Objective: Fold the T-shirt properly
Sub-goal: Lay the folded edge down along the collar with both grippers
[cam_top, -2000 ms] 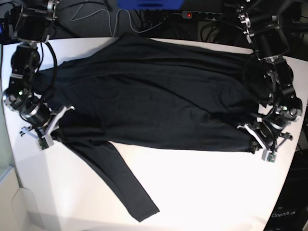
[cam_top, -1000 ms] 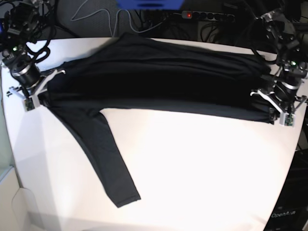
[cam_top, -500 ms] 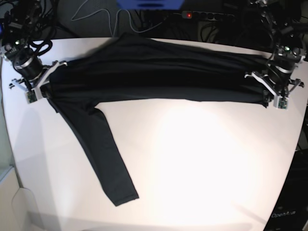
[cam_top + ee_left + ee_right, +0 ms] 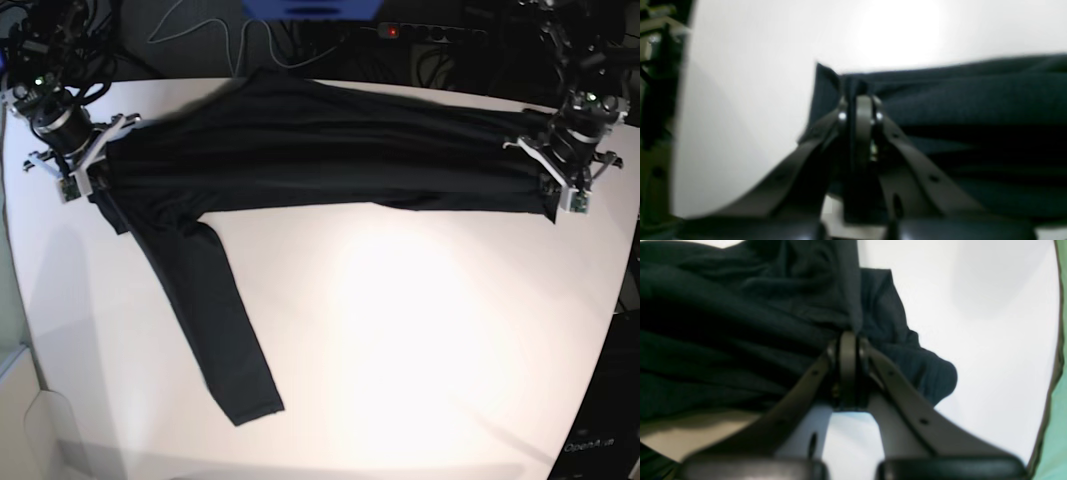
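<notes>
- White table (image 4: 420, 340): mostly bare across the lower frame.
- T-shirt (image 4: 330, 150): doubled lengthwise into a band across the top; one sleeve (image 4: 215, 330) trails toward lower left, unfolded.
- Left gripper (image 4: 552, 188), right gripper (image 4: 88, 178): both clamped tight on the shirt's ends.
- Left to do: sleeve, cross folds.

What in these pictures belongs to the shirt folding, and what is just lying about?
Part of the job:
- T-shirt, black, stretched across the table
- left gripper, shut on one end
- right gripper, shut on the other end

Just lying about:
- power strip and cables behind the table
</notes>
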You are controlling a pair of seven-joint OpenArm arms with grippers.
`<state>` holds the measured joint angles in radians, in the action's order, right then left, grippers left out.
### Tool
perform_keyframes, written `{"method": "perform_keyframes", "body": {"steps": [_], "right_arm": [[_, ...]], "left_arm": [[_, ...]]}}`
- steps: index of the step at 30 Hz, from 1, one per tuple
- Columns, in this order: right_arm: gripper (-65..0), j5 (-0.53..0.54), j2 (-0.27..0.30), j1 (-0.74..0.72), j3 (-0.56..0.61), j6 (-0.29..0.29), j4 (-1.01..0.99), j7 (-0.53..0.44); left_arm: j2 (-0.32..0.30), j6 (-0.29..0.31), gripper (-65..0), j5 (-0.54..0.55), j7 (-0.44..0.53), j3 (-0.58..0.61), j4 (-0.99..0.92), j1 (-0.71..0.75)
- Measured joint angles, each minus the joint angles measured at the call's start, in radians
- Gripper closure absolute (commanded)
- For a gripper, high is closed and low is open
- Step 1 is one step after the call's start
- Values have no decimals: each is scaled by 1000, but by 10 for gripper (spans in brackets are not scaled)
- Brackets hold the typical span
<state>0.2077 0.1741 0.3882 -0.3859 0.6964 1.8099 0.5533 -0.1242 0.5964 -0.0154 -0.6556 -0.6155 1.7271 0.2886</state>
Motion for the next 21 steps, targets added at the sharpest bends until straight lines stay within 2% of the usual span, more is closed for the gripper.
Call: {"method": "perform_keyframes", "body": {"steps": [7,9,15,17,19,21], "right_arm": [[-25,0,0,18,2,0,-1,15],[-75,0,0,16,2,0,-5,6],[-315,-7,0,14,2,0,-90,11],[-366,-7,1,13,2,0,-103,10],[-387,-7,2,13,2,0,-104,8],[-387,-7,3,13,1,-1,-104,6]], "left_arm": [[-2,-2,-10,-3,10,0,-69,-1],[-3,-2,-10,-3,8,0,-69,-6],[-3,-2,-12,-3,8,0,-69,-9],[-3,-2,-16,-3,7,0,-69,-12],[-3,-2,-67,-3,7,0,-69,-18],[-3,-2,-160,-3,8,0,-69,-21]]}}
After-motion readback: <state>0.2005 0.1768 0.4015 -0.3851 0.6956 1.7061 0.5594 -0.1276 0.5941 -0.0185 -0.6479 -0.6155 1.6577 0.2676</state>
